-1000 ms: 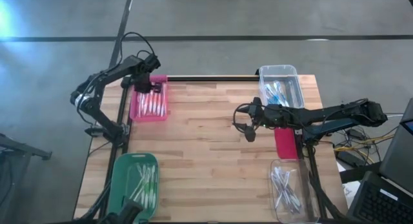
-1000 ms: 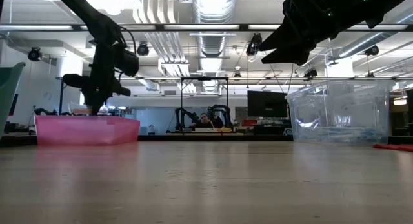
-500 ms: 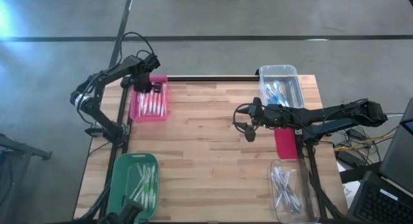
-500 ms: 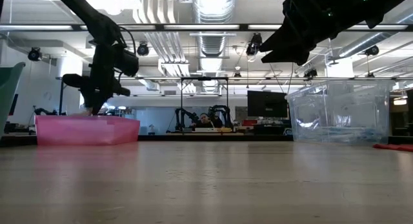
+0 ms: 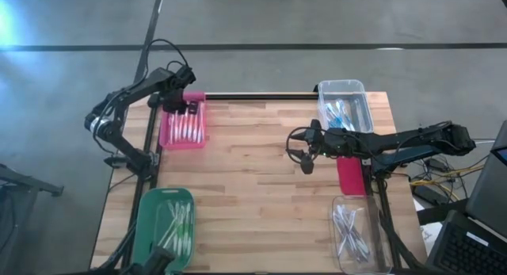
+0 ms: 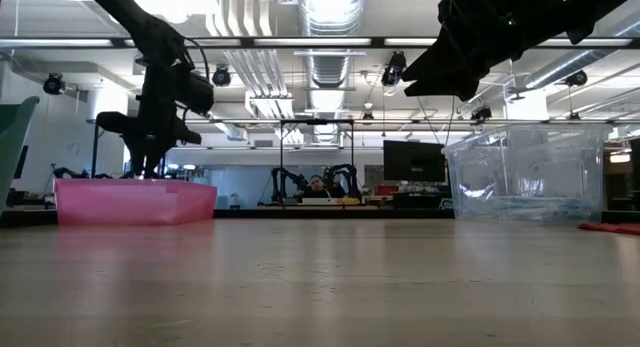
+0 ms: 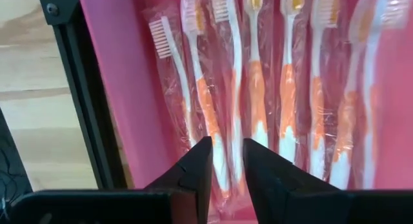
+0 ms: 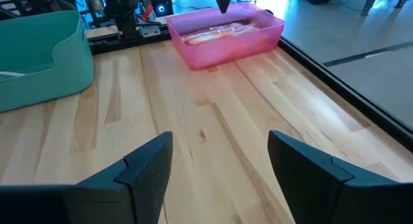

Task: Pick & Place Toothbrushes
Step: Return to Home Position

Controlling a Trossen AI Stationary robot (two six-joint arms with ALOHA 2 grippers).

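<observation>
Pink bin [image 5: 184,126] upper left | toothbrushes [image 7: 213,114] lengthwise straight under left claw [image 7: 224,161], narrowly parted, empty | right claw [image 8: 219,164] spread, mid-worktop.

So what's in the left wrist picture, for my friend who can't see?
The left gripper hangs over the pink bin, its two dark fingers slightly apart. Below lie wrapped toothbrushes side by side, white with orange grips. Beside the bin run a black rail and the wooden table.
</observation>
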